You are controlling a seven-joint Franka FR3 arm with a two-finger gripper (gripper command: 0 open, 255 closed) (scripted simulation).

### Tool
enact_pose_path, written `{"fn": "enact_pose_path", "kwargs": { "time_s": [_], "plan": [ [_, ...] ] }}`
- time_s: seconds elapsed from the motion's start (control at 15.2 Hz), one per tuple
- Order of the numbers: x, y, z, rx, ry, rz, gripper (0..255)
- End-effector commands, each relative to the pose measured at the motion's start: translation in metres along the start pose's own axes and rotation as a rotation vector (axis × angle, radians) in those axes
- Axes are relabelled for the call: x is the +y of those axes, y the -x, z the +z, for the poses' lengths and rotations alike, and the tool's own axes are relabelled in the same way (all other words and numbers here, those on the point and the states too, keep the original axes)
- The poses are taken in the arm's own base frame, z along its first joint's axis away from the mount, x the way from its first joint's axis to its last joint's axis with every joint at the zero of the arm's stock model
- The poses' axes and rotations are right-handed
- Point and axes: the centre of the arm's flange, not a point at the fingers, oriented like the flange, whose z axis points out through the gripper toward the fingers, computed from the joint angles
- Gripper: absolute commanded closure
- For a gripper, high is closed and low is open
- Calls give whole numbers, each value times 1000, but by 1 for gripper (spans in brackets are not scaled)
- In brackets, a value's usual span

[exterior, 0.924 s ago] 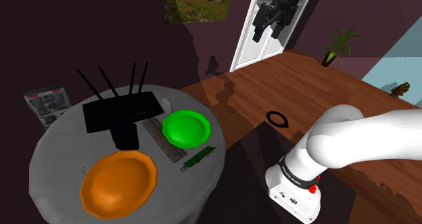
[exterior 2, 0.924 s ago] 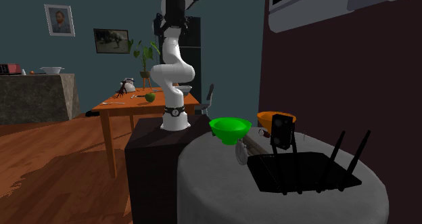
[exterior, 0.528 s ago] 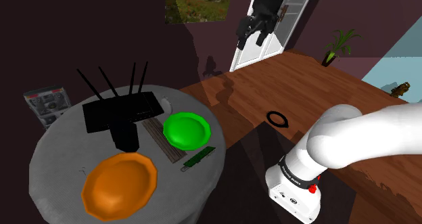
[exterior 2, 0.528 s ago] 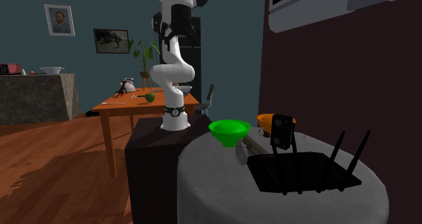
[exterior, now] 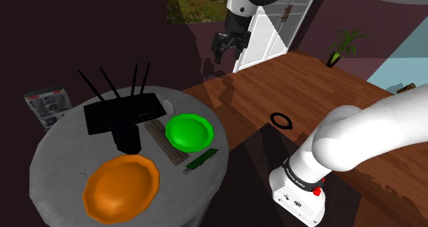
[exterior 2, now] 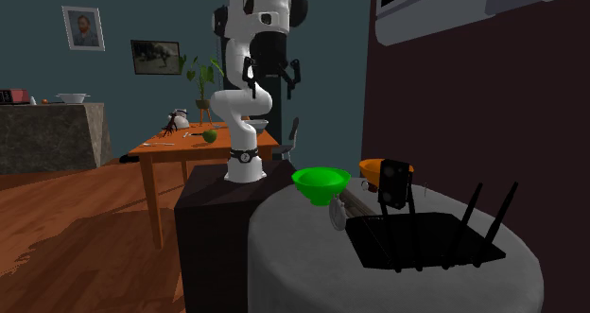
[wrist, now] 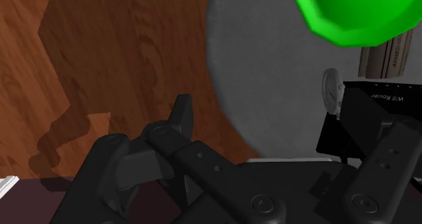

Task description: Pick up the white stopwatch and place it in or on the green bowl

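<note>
Your white stopwatch (wrist: 331,88) sits on the grey bench (wrist: 270,87), just beside the black router (wrist: 365,114) and near the green bowl (wrist: 358,9). Your end effector (exterior 2: 270,79) hangs high, well apart from it, fingers spread, gripping nothing.

We see a white arm (exterior: 370,133) built of thick, rounded, glossy links with dark joints between them. At the shoulder view's five o'clock its foot (exterior: 293,193) is a white cylinder. Around it runs a black band (exterior: 302,175) that carries small white lettering and a red mark. Toward the twelve o'clock of that view the white shell gives way to an all-black gripper (exterior: 221,53). In the wrist view its fingers (wrist: 392,155) are blocky and matte. Round screw heads (wrist: 260,204) are sunk into the black housing behind them.
</note>
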Motion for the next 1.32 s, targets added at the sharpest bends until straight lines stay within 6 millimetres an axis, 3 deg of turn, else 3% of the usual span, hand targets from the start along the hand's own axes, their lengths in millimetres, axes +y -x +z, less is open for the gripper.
{"fn": "enact_pose_path", "kwargs": {
  "time_s": [0.0,1.25],
  "plan": [
    [-13,-16,21,-11,-6,-7,0],
    [-137,-143,206,-119,-53,-70,0]
  ]
}}
